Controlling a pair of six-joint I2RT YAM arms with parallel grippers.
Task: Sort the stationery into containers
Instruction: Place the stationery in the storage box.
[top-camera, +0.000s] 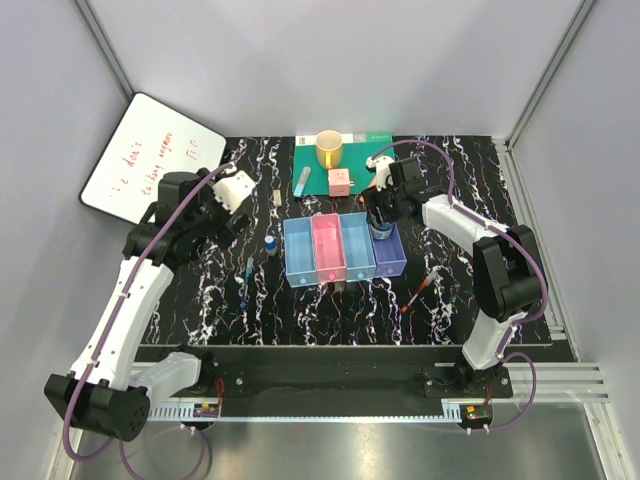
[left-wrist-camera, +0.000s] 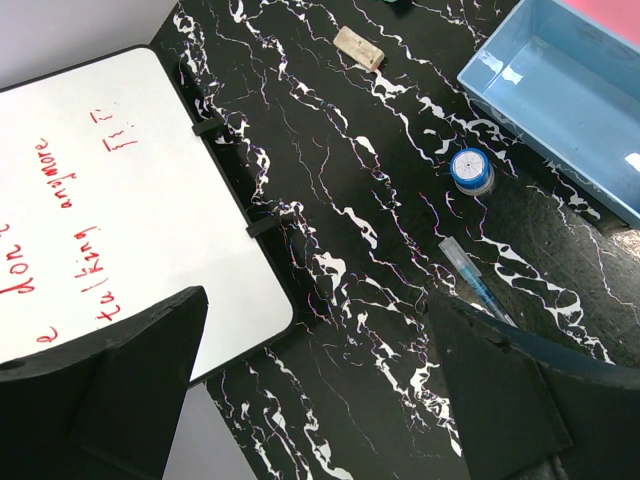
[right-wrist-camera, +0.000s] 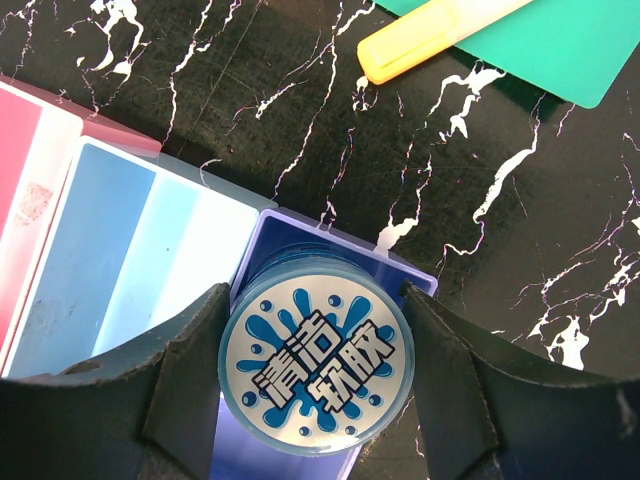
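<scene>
My right gripper is shut on the round blue-white patterned tin and holds it over the far end of the purple tray, the rightmost of the containers. My left gripper hangs open and empty above the table beside the whiteboard. Loose on the table to the left of the trays lie a blue-capped bottle, a thin blue pen and a beige eraser. A red pen rests to the right of the trays. A yellow marker lies on the green mat, and a teal marker lies at the mat's left edge.
A whiteboard with red writing leans at the table's left edge. On the green mat behind the trays stand a yellow cup and a pink cube. Grey walls enclose the table on three sides.
</scene>
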